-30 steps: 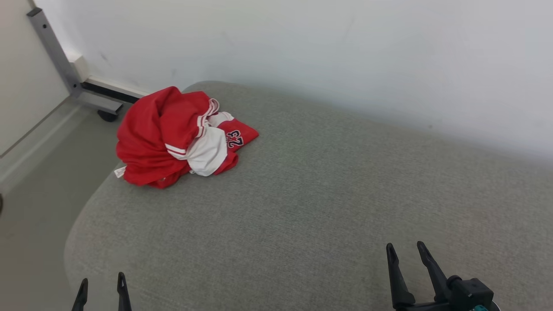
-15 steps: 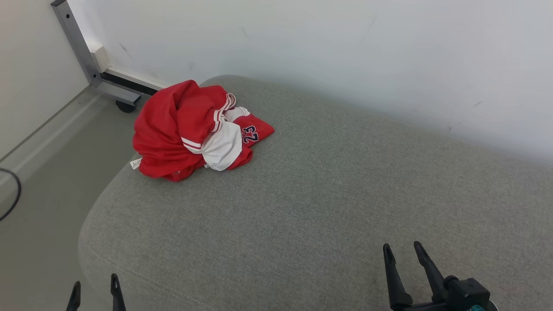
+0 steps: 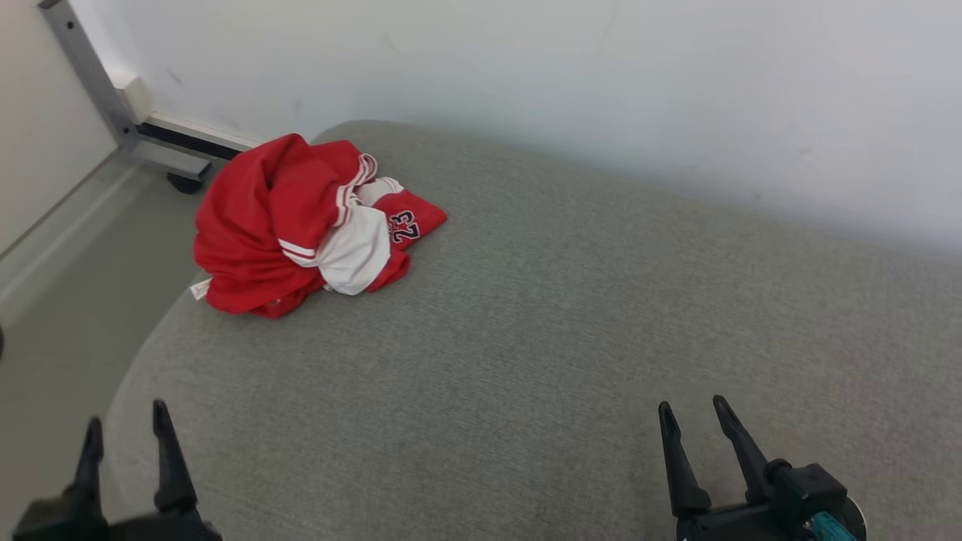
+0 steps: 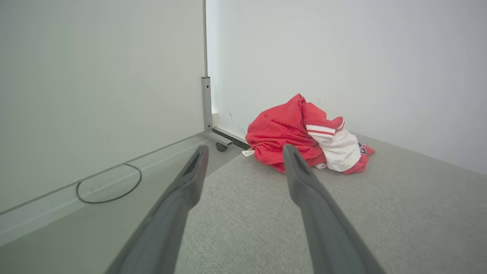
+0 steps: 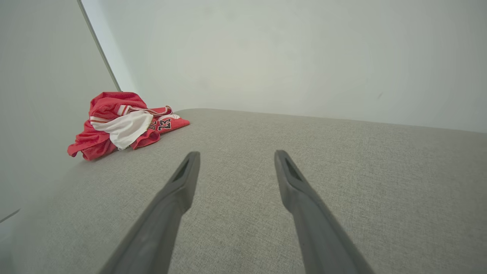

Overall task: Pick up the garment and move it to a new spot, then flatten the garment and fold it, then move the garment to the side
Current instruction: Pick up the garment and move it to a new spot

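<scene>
The garment is a crumpled red and white jersey with the number 23 on it. It lies bunched at the far left corner of the grey cushion. My left gripper hovers open at the cushion's near left edge, well short of the jersey. At the lower right my right gripper is open over bare cushion. In the left wrist view the garment lies ahead past my open left gripper. In the right wrist view the garment is far off to the left of my right gripper.
A white wall runs behind the cushion. Left of the cushion is grey floor with a metal frame leg on a castor. A dark cable loop lies on the floor by the left wall.
The head camera has swung, shifting the whole picture. My left gripper has risen further into the head view. The garment lies as before.
</scene>
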